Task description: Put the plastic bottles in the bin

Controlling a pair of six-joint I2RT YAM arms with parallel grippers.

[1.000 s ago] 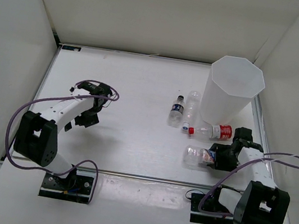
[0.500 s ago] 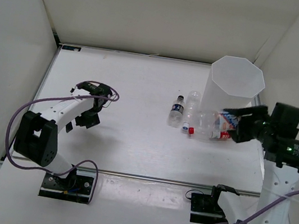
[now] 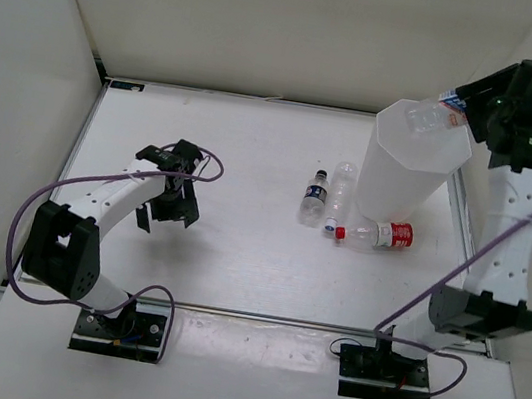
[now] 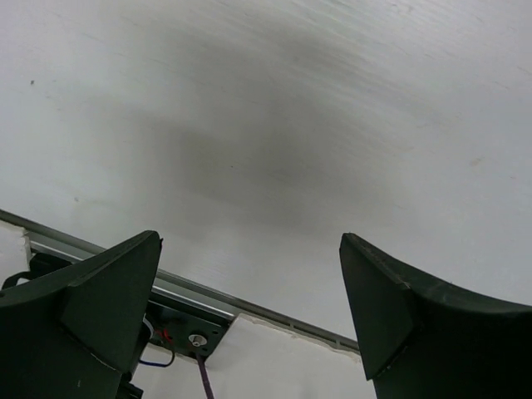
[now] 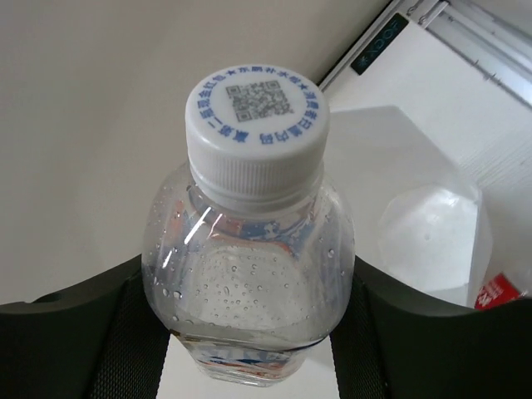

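My right gripper [image 3: 460, 105] is shut on a clear plastic bottle [image 3: 431, 115] with a white cap and holds it high over the far right rim of the tall white bin [image 3: 401, 175]. The right wrist view shows this bottle [image 5: 253, 241] clamped between the jaws, cap first, with the bin [image 5: 432, 233] below. Three bottles lie on the table left of the bin: one with a dark cap and blue label [image 3: 315, 196], a clear one [image 3: 342, 187], and one with a red cap and red label [image 3: 377, 234]. My left gripper [image 3: 166, 206] is open and empty, low over the table far left.
White walls enclose the table on three sides. A metal rail [image 4: 249, 312] runs along the table's edge in the left wrist view. The left arm's purple cable [image 3: 44, 195] loops beside its base.
My right arm has lifted the white-capped bottle from the table near the bin's base up over the bin's rim. My left gripper has shifted slightly right.
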